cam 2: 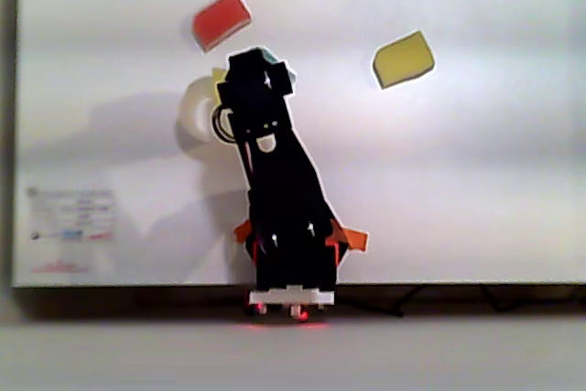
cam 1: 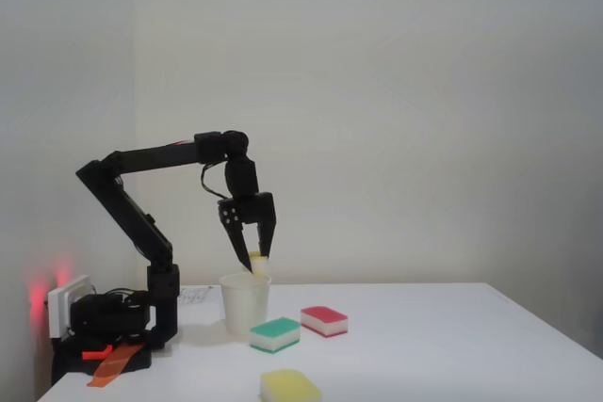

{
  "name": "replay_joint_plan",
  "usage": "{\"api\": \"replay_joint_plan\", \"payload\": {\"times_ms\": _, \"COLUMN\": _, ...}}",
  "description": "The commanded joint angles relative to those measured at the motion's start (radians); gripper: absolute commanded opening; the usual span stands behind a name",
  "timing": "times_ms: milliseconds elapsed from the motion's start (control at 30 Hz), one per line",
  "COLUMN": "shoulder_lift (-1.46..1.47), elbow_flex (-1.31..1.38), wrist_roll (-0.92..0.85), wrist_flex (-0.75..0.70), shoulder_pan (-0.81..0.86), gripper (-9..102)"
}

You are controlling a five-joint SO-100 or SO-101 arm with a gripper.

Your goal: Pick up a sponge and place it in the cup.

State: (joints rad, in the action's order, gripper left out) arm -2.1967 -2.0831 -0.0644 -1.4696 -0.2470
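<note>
In the fixed view my gripper (cam 1: 253, 263) points down, shut on a small yellow sponge (cam 1: 260, 266) held right over the mouth of the white cup (cam 1: 245, 306). The sponge's lower end is at about rim height. In the other view my black arm (cam 2: 275, 180) covers most of the cup (cam 2: 193, 113), and a yellow sliver of the held sponge (cam 2: 218, 81) shows at the arm's left edge. A second yellow sponge (cam 1: 290, 386) (cam 2: 403, 59) lies loose on the table, apart from the cup.
A green-topped sponge (cam 1: 275, 334) lies just in front of the cup, and a red-topped sponge (cam 1: 324, 321) (cam 2: 222, 20) beside it. The arm's base (cam 1: 113, 322) stands at the table's left end. A printed label (cam 2: 71, 217) lies near the table edge.
</note>
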Motion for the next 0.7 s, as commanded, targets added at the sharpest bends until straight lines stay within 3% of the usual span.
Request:
{"api": "replay_joint_plan", "payload": {"times_ms": 0, "shoulder_lift": -0.021, "elbow_flex": 0.005, "wrist_roll": -0.012, "wrist_flex": -0.008, "shoulder_pan": -0.017, "gripper": 0}}
{"api": "replay_joint_plan", "payload": {"times_ms": 67, "shoulder_lift": -0.017, "elbow_flex": 0.014, "wrist_roll": -0.003, "wrist_flex": -0.015, "shoulder_pan": -0.023, "gripper": 0}}
{"api": "replay_joint_plan", "payload": {"times_ms": 467, "shoulder_lift": 0.011, "elbow_flex": 0.017, "wrist_roll": 0.017, "wrist_flex": -0.002, "shoulder_pan": -0.057, "gripper": 31}}
{"api": "replay_joint_plan", "payload": {"times_ms": 667, "shoulder_lift": 0.051, "elbow_flex": 0.083, "wrist_roll": 0.057, "wrist_flex": -0.043, "shoulder_pan": -0.092, "gripper": 37}}
